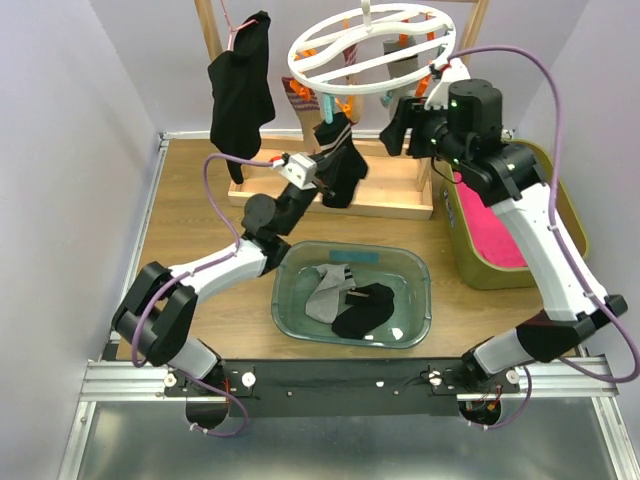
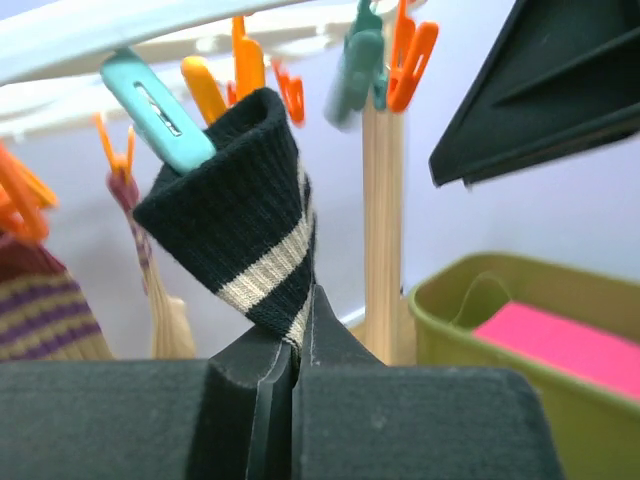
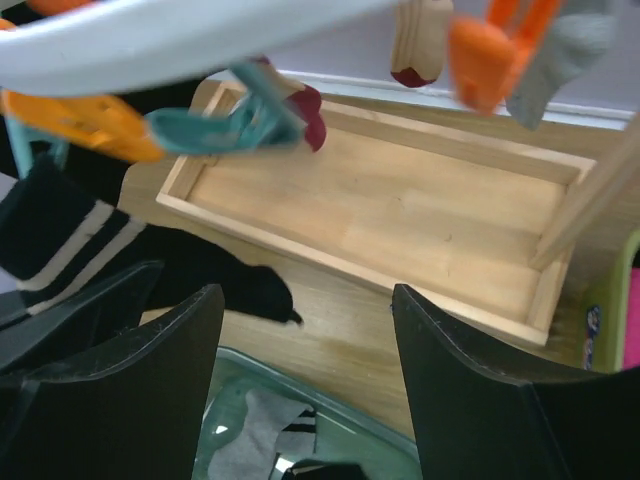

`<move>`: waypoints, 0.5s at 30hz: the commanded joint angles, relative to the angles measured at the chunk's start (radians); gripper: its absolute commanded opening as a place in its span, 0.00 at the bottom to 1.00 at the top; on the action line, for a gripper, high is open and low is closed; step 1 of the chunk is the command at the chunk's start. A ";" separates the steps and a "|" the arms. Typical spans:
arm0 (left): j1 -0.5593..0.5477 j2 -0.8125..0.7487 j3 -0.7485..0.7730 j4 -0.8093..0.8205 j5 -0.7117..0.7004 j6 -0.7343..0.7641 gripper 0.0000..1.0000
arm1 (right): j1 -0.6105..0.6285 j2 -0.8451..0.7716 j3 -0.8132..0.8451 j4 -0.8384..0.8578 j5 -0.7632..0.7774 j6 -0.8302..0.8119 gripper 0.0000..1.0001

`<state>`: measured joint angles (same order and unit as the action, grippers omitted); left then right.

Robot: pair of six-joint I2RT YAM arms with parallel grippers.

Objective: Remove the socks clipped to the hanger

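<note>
Left jaws: closed tight, pinching the black sock with pale stripes [image 2: 240, 220] low on its cuff. The top of the cuff is under a teal peg [image 2: 155, 110], so that sock hangs clipped to the hanger [image 1: 370, 45].

Right jaws: spread wide, nothing between them. They sit high, just beside the ring's right edge, and the wrist view looks down past them onto the wooden base tray [image 3: 400, 210].

The hanger is the white ring hung above the back of the tabletop [image 1: 200, 230], with orange and teal pegs dangling under it.

Other socks on the ring:
- maroon-striped sock [image 1: 300, 100], left of the gripped one
- grey sock [image 3: 580, 40] by an orange peg [image 3: 485, 55]; blurred, so I can't tell how it's clipped

Socks already off:
- grey sock with black stripes [image 1: 325, 290] and plain black sock [image 1: 365, 308], lying touching in the clear tub [image 1: 415, 265], centre front

Also in view:
- large black garment [image 1: 240, 90] on a pink hook, back left
- olive box [image 1: 560, 180] holding a pink cloth [image 1: 490, 235], right side
</note>
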<state>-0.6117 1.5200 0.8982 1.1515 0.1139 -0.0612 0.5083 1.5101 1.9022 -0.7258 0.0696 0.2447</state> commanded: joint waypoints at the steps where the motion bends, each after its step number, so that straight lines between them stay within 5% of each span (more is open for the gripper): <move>1: -0.100 -0.044 0.011 -0.058 -0.287 0.112 0.00 | -0.001 -0.067 0.029 -0.106 0.105 0.073 0.76; 9: -0.241 0.028 0.111 -0.137 -0.528 0.215 0.00 | -0.001 -0.099 0.078 -0.120 -0.048 0.071 0.76; 15: -0.260 -0.010 0.139 -0.220 -0.392 0.144 0.00 | -0.001 -0.158 -0.113 -0.019 -0.286 -0.007 0.81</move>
<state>-0.8623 1.5414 1.0027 1.0050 -0.3042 0.1043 0.5083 1.4094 1.9347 -0.8116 -0.0162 0.2867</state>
